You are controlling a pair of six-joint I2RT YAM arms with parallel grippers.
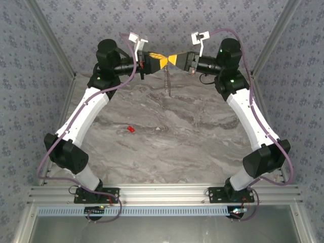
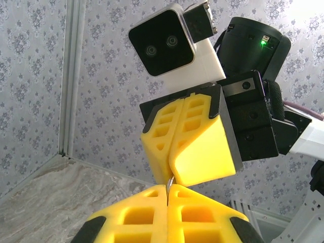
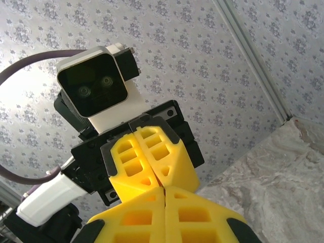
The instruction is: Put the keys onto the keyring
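Both arms meet tip to tip high over the far side of the table. My left gripper (image 1: 161, 59) is shut on the top of the keyring (image 1: 168, 82), a thin grey loop that hangs down below the yellow fingertips. My right gripper (image 1: 172, 59) faces it and is shut on the same bit of ring. In the left wrist view a short arc of the keyring (image 2: 170, 183) runs from the seam of my left gripper (image 2: 167, 194) into the right fingers (image 2: 195, 139). The right gripper (image 3: 165, 190) touches the left fingers (image 3: 152, 159). The keys, one tiny red piece (image 1: 130, 129), lie on the table.
The marble-patterned table (image 1: 202, 147) is walled by patterned panels at the back and sides. A metal rail (image 1: 167, 195) carries both arm bases at the near edge. Purple cables loop along each arm.
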